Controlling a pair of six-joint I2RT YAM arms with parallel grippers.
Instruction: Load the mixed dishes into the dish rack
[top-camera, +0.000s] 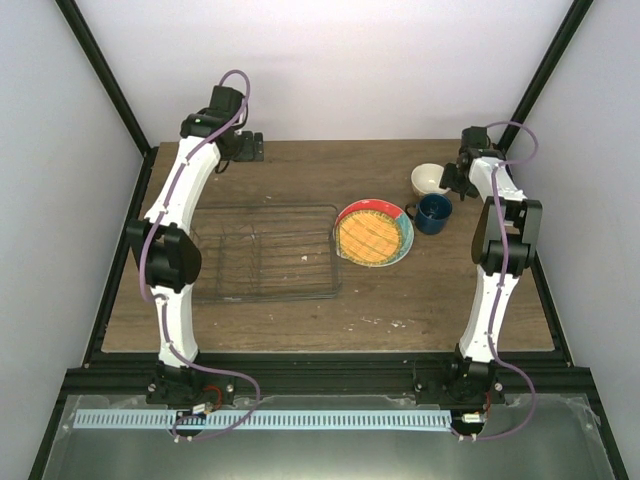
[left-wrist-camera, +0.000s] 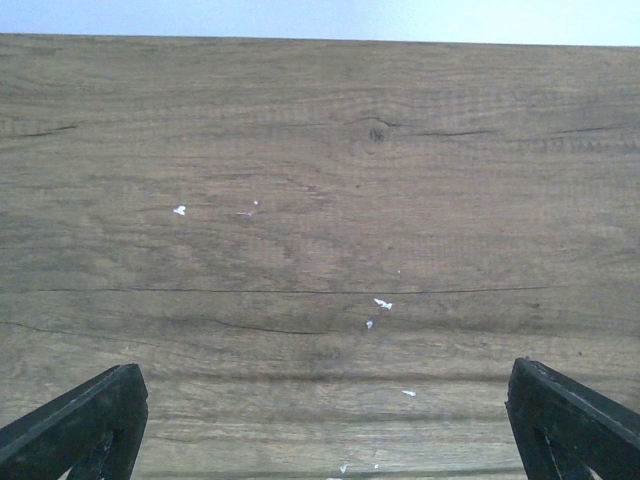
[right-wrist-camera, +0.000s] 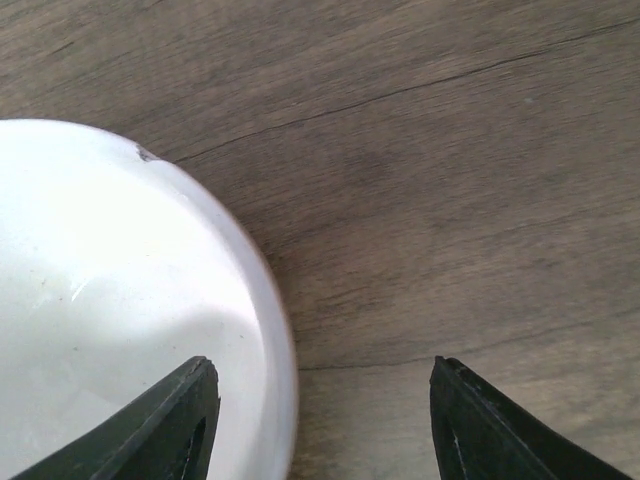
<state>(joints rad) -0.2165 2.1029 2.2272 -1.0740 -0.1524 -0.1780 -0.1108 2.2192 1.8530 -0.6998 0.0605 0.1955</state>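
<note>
The wire dish rack (top-camera: 262, 250) lies left of centre with nothing in it. To its right is a stack of plates: the yellow-orange grid plate (top-camera: 372, 233) on top, with the red and teal rim of the red plate (top-camera: 403, 222) showing under it. I cannot make out the translucent plate. The dark blue mug (top-camera: 433, 213) stands right of the stack, and the cream bowl (top-camera: 428, 178) behind the mug. My right gripper (top-camera: 455, 180) is open at the bowl's right side. In the right wrist view its jaws (right-wrist-camera: 320, 420) straddle the bowl's rim (right-wrist-camera: 120, 300). My left gripper (top-camera: 245, 148) is open and empty.
The left gripper (left-wrist-camera: 325, 430) hovers over bare wood with small white flecks at the table's back left, behind the rack. Dark frame posts stand at both back corners. White walls close in the sides and back.
</note>
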